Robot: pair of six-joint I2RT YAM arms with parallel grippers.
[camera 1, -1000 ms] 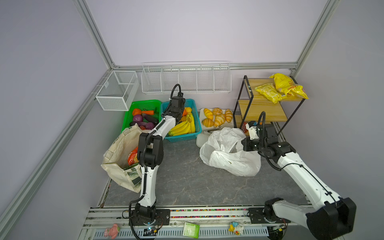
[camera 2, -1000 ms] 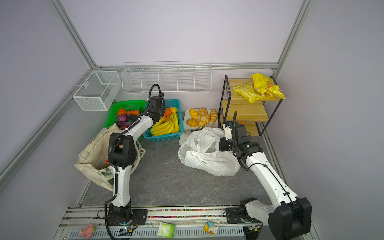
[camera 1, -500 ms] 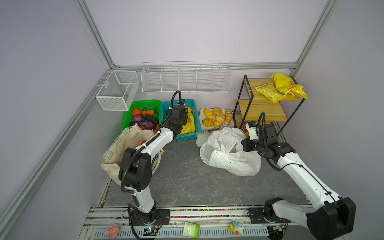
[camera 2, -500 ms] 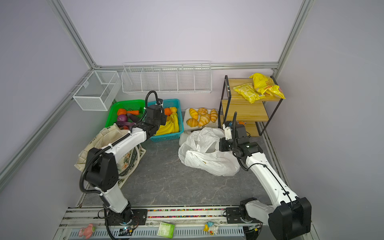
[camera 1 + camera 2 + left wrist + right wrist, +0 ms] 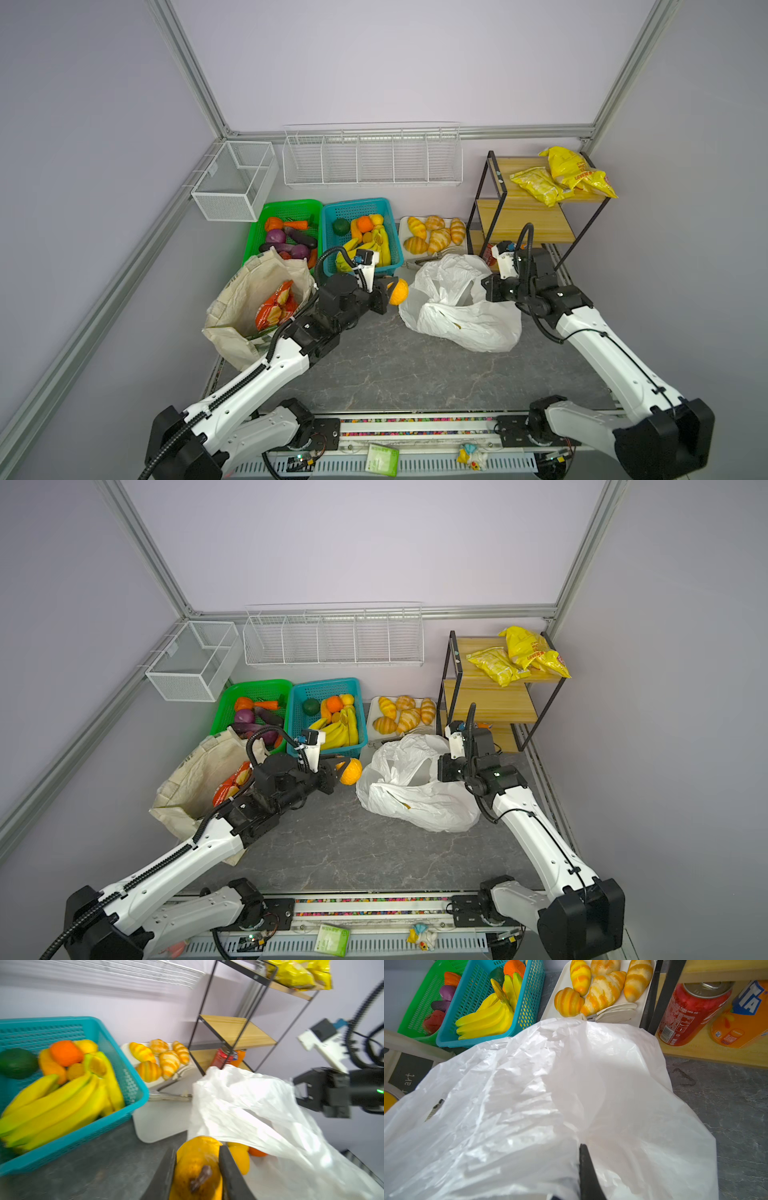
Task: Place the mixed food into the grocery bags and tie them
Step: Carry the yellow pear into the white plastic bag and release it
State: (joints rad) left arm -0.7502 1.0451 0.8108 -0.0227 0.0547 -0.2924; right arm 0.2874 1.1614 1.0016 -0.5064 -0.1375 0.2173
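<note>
Fruit (image 5: 400, 291) – rounded, orange, beside crinkly plastic bag (image 5: 465, 324)

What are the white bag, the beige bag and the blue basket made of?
The white carrier bag looks like thin plastic film: crinkly, glossy and faintly see-through. The beige tote is probably woven canvas: matte, with soft, slumping folds. The teal basket seems to be stiff moulded plastic: smooth, with a grid of small holes in its walls.
</note>
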